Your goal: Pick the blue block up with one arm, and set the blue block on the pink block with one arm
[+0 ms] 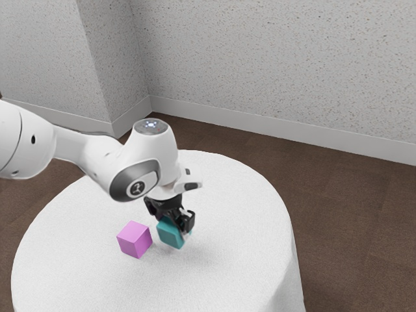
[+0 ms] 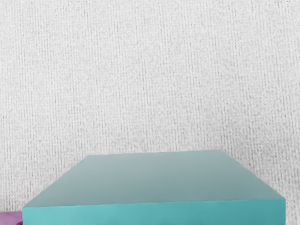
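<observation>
The blue block (image 1: 170, 235), more teal than blue on my screen, sits between the fingers of my gripper (image 1: 174, 226), which pinches it from two sides. It is tilted a little, with one lower corner dipping toward the desk (image 1: 247, 195). From the exterior view I cannot tell whether it is clear of the white cloth or touching it. In the wrist view the blue block (image 2: 154, 187) is right under the hand, its flat top face toward the camera, with the pale weave of the desk (image 2: 150, 70) beyond it.

The pink block (image 1: 134, 239) stands upright on the desk just beside the blue one, on the exterior view's left, with a narrow gap between them. A sliver of the pink block (image 2: 9, 218) peeks out past one corner of the blue block in the wrist view.

The white arm (image 1: 78, 153) comes in from the exterior view's left and bends down over the round desk. Around the desk are brown floor (image 1: 351, 195) and speckled grey walls (image 1: 292, 58).
</observation>
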Robot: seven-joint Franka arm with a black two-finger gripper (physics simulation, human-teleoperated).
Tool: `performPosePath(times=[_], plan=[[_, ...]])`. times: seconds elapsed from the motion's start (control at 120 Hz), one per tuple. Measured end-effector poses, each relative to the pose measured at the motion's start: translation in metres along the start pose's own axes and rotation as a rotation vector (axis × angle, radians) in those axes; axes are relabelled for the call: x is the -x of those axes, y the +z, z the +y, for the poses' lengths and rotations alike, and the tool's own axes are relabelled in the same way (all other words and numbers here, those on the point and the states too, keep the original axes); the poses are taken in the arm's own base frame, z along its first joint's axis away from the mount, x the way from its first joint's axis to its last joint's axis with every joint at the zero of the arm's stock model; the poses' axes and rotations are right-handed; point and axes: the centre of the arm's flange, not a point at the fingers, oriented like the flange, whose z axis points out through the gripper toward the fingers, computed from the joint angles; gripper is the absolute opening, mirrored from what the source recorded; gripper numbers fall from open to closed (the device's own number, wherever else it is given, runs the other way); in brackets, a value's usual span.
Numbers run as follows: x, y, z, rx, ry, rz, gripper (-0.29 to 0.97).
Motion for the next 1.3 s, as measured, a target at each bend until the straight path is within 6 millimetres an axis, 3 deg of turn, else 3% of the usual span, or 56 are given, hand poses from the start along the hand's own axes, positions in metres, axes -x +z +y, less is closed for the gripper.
performPosePath(times=[0.35, 0.692, 1.025, 1.3], plan=[[0.005, -0.023, -0.011, -0.009, -0.006, -0.022, 0.36], [0.007, -0.024, -0.036, -0.018, 0.017, -0.061, 0.36], [0.007, -0.028, -0.068, -0.005, 0.047, -0.081, 0.36], [0.002, -0.031, -0.112, 0.028, 0.003, -0.079, 0.36]])
